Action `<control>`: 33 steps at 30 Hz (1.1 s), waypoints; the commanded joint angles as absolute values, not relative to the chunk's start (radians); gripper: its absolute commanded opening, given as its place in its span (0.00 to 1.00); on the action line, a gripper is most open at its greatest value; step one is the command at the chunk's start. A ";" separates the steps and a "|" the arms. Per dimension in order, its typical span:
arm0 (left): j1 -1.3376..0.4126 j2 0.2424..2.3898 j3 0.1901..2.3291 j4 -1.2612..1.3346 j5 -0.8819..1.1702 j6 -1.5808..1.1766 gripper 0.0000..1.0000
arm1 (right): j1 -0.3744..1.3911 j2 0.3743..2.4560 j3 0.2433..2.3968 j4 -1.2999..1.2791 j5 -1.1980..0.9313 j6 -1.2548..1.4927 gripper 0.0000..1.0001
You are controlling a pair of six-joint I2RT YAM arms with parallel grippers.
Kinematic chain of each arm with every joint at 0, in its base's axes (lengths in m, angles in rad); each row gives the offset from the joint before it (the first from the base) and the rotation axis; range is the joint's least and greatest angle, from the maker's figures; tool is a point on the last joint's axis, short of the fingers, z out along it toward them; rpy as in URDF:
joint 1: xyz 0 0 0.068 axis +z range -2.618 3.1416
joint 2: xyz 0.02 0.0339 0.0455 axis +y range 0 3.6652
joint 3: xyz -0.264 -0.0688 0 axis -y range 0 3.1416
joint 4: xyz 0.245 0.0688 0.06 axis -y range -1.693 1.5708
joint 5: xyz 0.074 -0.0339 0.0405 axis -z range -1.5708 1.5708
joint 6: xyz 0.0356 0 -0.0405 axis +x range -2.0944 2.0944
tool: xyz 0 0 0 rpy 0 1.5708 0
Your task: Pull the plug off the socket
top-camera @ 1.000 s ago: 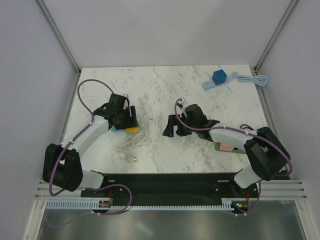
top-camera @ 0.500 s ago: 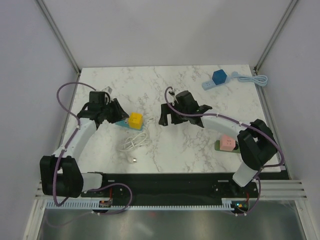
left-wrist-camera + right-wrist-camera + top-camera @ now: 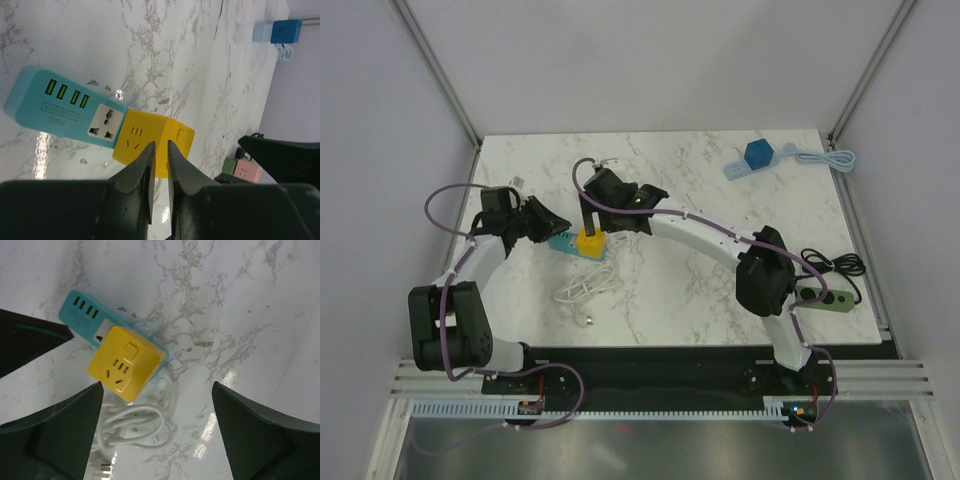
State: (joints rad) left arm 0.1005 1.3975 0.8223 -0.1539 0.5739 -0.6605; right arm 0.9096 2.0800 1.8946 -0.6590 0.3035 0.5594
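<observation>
Right wrist view: yellow cube plug seated in the teal plastic power strip on the marble desk, with the right jaws spread wide above it. The left jaws are nearly closed and empty beside the strip. Risk: with the strip unpinned, pulling may lift strip and plug together.

A robot test cell: plain grey panel walls on aluminium posts at 11 and 1 o'clock enclose a white marble-patterned tabletop.
</observation>
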 commanded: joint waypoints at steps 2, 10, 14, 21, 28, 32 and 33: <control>0.107 1.417 0.828 -0.095 0.522 -0.703 0.22 | 0.923 2.123 2.059 -0.852 0.313 0.672 0.98; 0.109 1.456 0.750 -0.003 0.571 -0.804 0.11 | 0.936 2.160 2.065 -0.792 0.282 0.865 0.98; 0.112 1.495 0.744 -0.005 0.581 -0.816 0.02 | 0.957 2.229 2.132 -0.813 0.307 0.923 0.98; 0.127 1.574 0.704 0.067 0.615 -0.867 0.02 | 0.985 2.292 2.230 -0.887 0.397 0.976 0.98; 0.129 1.575 0.693 0.071 0.563 -0.857 0.02 | 1.003 2.336 2.253 -0.890 0.445 1.040 0.96; 0.129 1.575 0.689 0.071 0.534 -0.850 0.02 | 1.008 2.359 2.264 -0.890 0.446 1.052 0.96; 0.129 1.577 0.692 0.071 0.531 -0.848 0.02 | 1.008 2.362 2.269 -0.890 0.448 1.054 0.96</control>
State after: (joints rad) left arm 0.1230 1.5757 0.6960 0.0334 0.5594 -0.8310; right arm 1.0027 2.3405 2.2250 -0.8768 0.4099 1.0210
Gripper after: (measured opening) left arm 0.026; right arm 0.960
